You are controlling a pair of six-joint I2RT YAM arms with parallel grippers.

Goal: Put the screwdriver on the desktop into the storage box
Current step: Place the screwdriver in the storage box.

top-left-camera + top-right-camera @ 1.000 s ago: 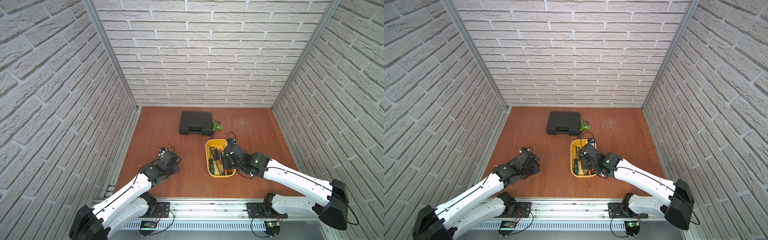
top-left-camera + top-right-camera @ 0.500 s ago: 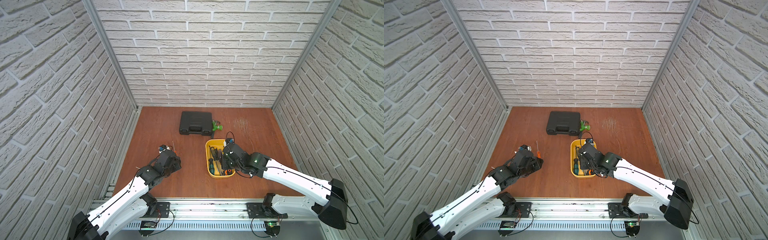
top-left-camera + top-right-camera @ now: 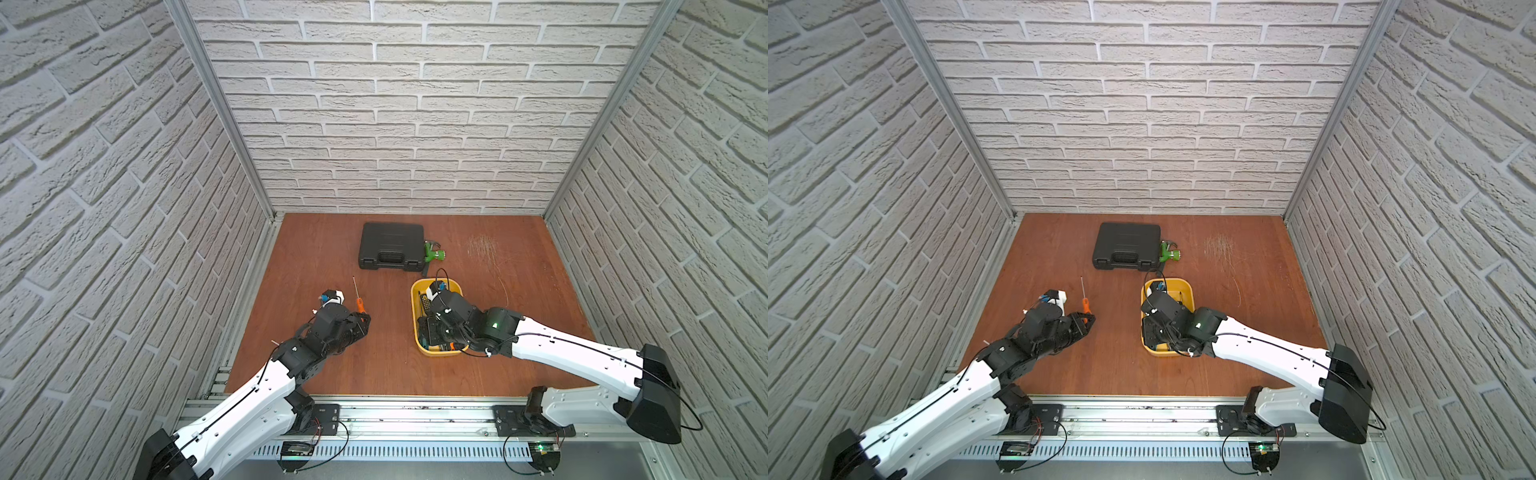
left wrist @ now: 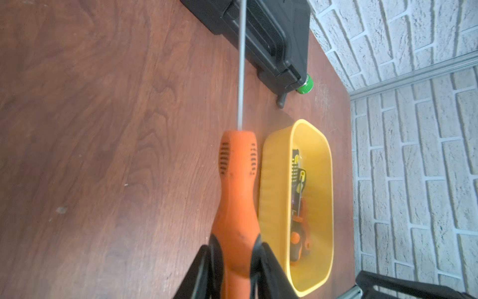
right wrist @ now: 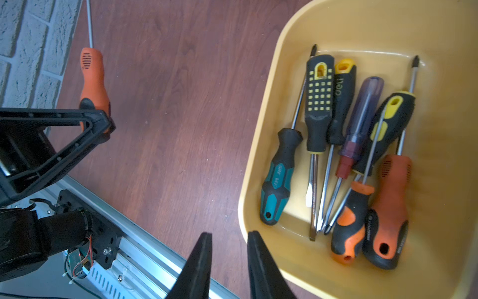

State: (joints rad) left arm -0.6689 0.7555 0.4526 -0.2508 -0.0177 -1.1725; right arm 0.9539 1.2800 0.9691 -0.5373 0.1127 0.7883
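Item: screwdriver (image 4: 236, 181), orange. Judged light, stiff; ribbed handle grippy, thin shaft slippery. Handle end clamped in my left pincer (image 4: 236, 242); box (image 4: 274, 186) at three o'clock. My right pincer (image 5: 229, 248) slightly parted, empty.

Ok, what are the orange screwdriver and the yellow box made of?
Screwdriver: handle looks like matte orange moulded plastic, maybe rubbery, with slotted grips; shaft thin bare grey metal. Box: smooth, slightly glossy yellow plastic, going by its rounded moulded walls.

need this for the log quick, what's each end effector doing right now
left end effector: closed on the screwdriver
right end effector: slightly open, holding nothing
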